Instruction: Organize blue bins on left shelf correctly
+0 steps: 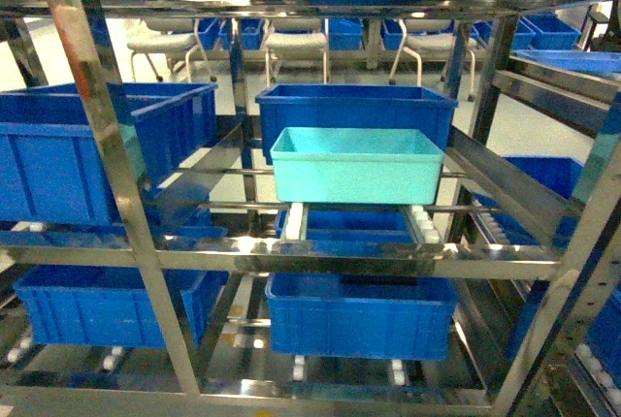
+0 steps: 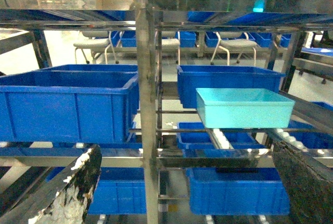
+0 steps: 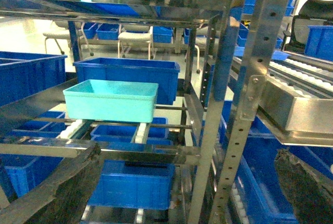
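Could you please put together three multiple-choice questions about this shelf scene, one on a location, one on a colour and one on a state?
1. Where does the turquoise bin sit?
A. On the floor under the shelf
B. On the roller rails of the middle tier, in front of a dark blue crate
C. On the top tier of the shelf

2. What colour are the chairs behind the shelf?
A. Red
B. Black
C. White or light grey

3. What does the turquoise bin hold?
A. Nothing visible
B. A stack of boxes
C. A smaller blue crate

Answers:
1 B, the bin rests on the white rollers with the darker crate right behind it.
2 C, seats and frames look pale.
3 A, the wrist views show a bare interior.
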